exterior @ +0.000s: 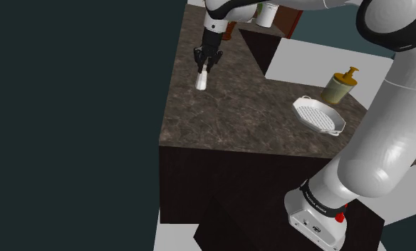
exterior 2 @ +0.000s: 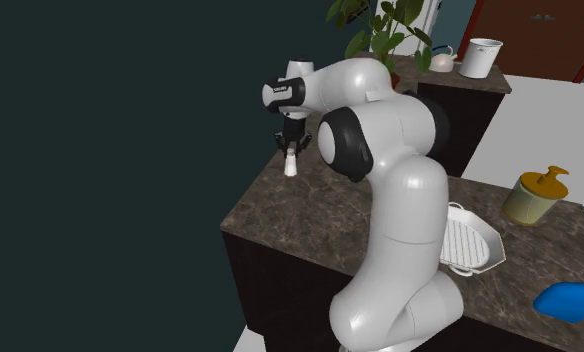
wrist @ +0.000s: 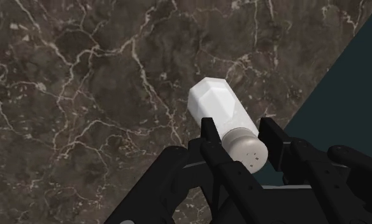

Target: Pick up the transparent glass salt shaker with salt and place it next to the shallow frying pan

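Salt shaker [wrist: 220, 105], white-bodied with a grey perforated cap, pinched just below the cap between the two black fingers of the gripper [wrist: 239, 137]. It is held over the dark marbled counter [exterior: 242, 107] near the middle of the left edge in the shoulder view; whether its base touches the stone cannot be told. The white ribbed frying pan [exterior: 319, 116] lies well apart at the counter's opposite side, just beside a yellowish pump bottle [exterior: 340, 85].
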Controlling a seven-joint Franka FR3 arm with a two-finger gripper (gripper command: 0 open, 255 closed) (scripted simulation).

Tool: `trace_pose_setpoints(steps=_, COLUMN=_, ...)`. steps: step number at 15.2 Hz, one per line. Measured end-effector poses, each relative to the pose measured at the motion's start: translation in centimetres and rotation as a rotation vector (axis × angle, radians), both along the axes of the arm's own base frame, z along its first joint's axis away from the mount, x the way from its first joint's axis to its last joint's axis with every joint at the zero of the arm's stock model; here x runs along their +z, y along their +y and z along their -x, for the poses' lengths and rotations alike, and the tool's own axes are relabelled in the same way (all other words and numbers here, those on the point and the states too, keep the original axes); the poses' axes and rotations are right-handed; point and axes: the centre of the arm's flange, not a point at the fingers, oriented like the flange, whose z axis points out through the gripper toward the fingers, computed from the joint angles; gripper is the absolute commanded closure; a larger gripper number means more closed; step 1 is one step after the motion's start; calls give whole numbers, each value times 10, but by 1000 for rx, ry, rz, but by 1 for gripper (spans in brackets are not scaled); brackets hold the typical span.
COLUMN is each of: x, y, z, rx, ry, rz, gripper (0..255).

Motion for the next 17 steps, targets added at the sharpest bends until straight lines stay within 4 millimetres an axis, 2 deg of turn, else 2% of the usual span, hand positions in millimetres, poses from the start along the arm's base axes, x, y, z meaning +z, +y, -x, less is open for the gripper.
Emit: trace_pose_setpoints(steps=17, x=90, y=-1, z=0, rx=0, ry=0, rz=0, gripper=255)
